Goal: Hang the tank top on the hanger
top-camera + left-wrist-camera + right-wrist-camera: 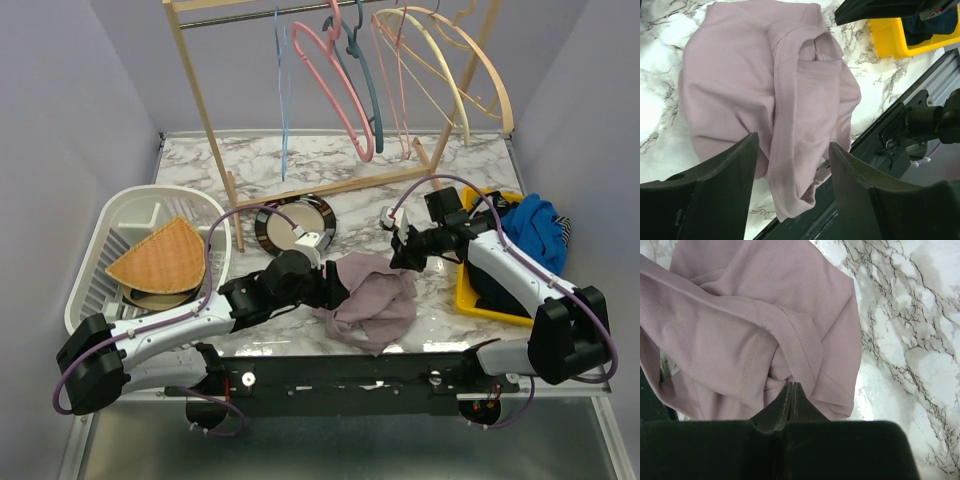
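- A mauve tank top [372, 300] lies crumpled on a white marbled surface [330, 160], near its front edge and between the two arms.
- The left gripper [338, 288] reaches in from the left and sits at the garment's left edge. In the left wrist view its two dark fingers [730, 175] are spread wide apart, released. A ribbed strap or hem of the tank top runs down through the gap between them.
- The right gripper [403, 255] comes in from the right to the garment's upper right corner. In the right wrist view it is clenched, its fingers [785, 405] pressed together. Their tips hover above a folded ribbed hem, and the fabric lies loose below them, so it appears to hold nothing.
- The thin light-blue hanger [283, 100] hangs from the rail of a wooden rack [205, 100] at the back of the surface, well apart from the tank top.
- On the same rail to its right hang a thick pink hanger [335, 90], a teal hanger [368, 85] and pale wooden hangers [455, 70].
- A cream round plate [272, 228] with a dark rim lies on the surface in front of the rack.
- A white basket [125, 215] at the left holds a woven fan-shaped piece [160, 260].
- A yellow tray [478, 298] at the right holds blue and dark clothes [535, 235].
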Robot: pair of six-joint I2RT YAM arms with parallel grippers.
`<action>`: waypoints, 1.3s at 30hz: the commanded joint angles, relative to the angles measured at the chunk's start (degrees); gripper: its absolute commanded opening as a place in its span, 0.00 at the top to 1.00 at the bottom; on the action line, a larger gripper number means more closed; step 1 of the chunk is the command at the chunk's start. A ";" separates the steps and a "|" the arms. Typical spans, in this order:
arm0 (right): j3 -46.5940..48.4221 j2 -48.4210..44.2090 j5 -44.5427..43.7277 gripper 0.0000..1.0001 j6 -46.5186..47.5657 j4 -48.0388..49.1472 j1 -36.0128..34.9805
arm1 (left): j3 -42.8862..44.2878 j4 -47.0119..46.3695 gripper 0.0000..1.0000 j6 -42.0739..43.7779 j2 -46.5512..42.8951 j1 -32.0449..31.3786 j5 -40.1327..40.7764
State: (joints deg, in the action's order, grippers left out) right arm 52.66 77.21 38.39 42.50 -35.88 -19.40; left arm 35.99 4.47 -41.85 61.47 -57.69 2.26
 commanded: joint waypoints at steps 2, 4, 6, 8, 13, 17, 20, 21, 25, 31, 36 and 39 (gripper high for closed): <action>1.30 0.84 -0.68 0.96 0.39 -1.30 0.33 | -0.22 2.38 0.28 0.62 -1.00 0.39 2.83; 1.21 0.93 -0.77 0.96 0.48 -1.30 0.33 | -0.22 2.91 0.23 0.62 -1.27 0.39 3.19; 1.21 1.27 -1.04 0.94 0.74 -1.30 0.33 | -0.30 3.26 0.16 0.54 -1.44 0.39 3.36; 1.21 1.71 -1.21 0.93 1.00 -1.65 0.33 | -0.65 3.79 0.14 0.45 -1.71 0.39 3.45; 1.56 3.47 -1.04 0.69 1.01 -2.00 0.33 | -0.83 5.63 0.10 0.54 -2.50 0.39 3.80; 2.09 4.53 0.62 0.50 0.83 -2.61 0.33 | -1.44 6.16 0.10 0.27 -3.46 0.39 3.10; 1.74 4.53 2.47 0.43 1.27 -2.88 0.33 | -2.67 5.99 0.10 0.10 -5.13 0.39 1.52; 1.65 4.70 2.91 0.43 1.18 -2.71 0.33 | -2.94 5.82 0.10 0.01 -6.00 0.39 1.00; 2.27 7.33 4.41 0.38 0.83 -2.53 0.15 | -4.52 4.76 0.09 0.18 -8.03 0.30 -1.91; 3.50 10.32 2.39 0.37 0.21 -1.30 -1.43 | -5.23 4.84 0.09 0.01 -9.18 0.21 -4.81; 3.67 12.70 -2.18 0.44 -1.01 0.81 -3.89 | -4.26 6.51 0.09 0.18 -8.13 -0.23 -4.99; 4.20 13.23 -3.32 0.68 -1.72 0.90 -5.38 | -2.86 8.79 0.09 0.18 -7.25 -0.67 -3.41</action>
State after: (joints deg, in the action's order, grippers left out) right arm 55.07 89.10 38.24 42.13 -36.27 -22.76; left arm 31.35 9.72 -41.67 53.21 -57.76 -1.13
